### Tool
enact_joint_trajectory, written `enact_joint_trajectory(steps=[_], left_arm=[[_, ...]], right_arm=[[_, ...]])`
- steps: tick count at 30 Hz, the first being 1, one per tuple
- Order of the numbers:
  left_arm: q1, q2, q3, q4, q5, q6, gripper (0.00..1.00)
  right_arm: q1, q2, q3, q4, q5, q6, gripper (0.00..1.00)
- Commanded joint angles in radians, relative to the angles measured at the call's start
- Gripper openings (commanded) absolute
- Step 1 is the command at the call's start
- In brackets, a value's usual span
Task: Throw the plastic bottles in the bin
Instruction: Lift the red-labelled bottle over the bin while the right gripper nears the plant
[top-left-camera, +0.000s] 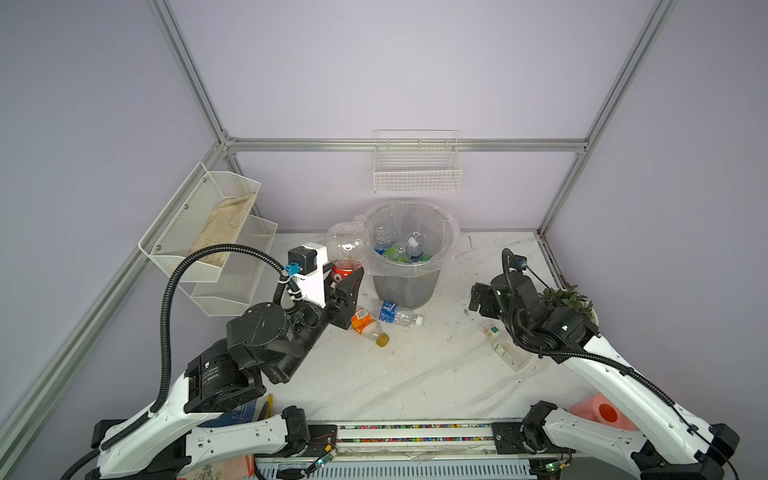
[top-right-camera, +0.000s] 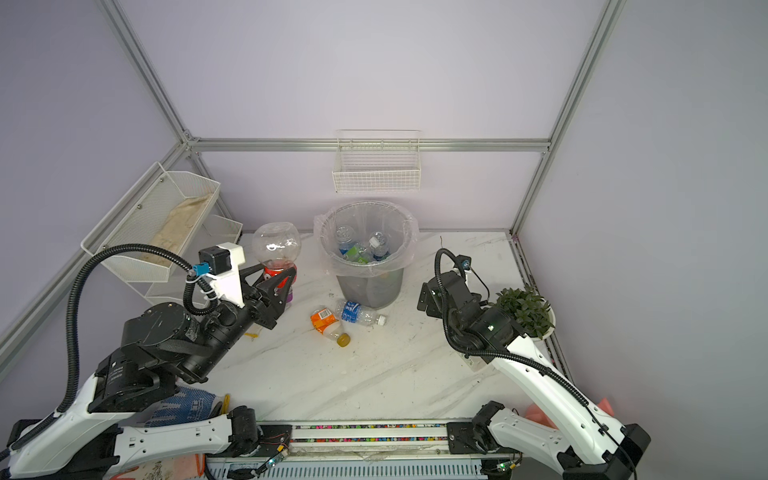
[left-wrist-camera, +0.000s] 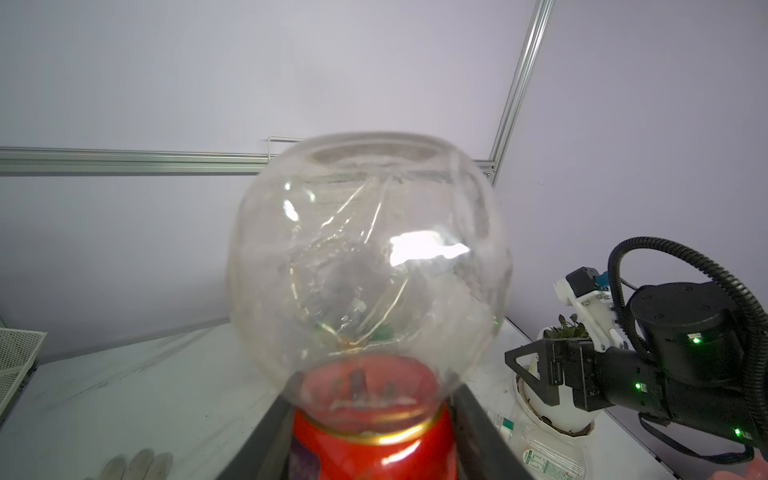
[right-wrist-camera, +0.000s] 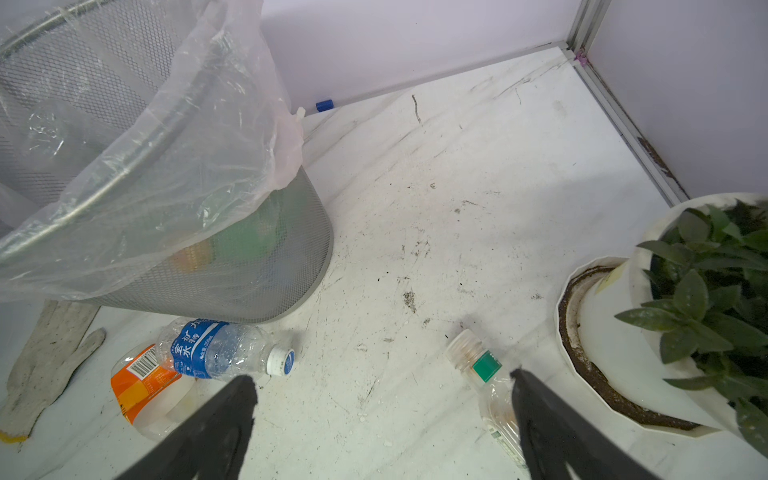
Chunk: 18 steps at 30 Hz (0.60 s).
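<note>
Left fingers (top-left-camera: 352, 287) are pinching the red-labelled end of the round clear bottle (top-left-camera: 347, 245), holding it up off the surface (top-left-camera: 415, 374), right next to the rim of the bin (top-left-camera: 405, 286). Several bottles already sit inside the bin. In front of it, the orange-labelled bottle (top-left-camera: 365, 326) and the blue-labelled bottle (top-left-camera: 395, 312) lie touching. Right fingers (right-wrist-camera: 224, 415) are spread wide and empty, hovering over the green-tagged bottle (right-wrist-camera: 486, 370) beside the plant pot (right-wrist-camera: 602, 332).

Got the left gripper (top-left-camera: 345, 277) pinched tight on a bottle (top-left-camera: 347, 245), arm stretched forward and wrist raised. Seeing the right gripper (right-wrist-camera: 382, 386) wide open and empty, hanging low, angled downward with the elbow bent.
</note>
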<state>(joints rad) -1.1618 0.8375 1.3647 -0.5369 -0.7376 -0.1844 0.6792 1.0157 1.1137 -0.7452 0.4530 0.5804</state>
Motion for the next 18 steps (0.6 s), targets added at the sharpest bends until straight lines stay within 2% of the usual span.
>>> enact_joint_trajectory(steps=[1,18], left_arm=[[-0.003,0.002,-0.006,0.053,-0.012,0.043,0.41],[-0.003,0.097,0.103,0.137,0.024,0.171,0.41]], right_arm=[[-0.003,0.001,-0.019,-0.01,-0.008,0.025,0.98],[-0.003,0.009,-0.099,0.022,-0.079,0.053,0.97]])
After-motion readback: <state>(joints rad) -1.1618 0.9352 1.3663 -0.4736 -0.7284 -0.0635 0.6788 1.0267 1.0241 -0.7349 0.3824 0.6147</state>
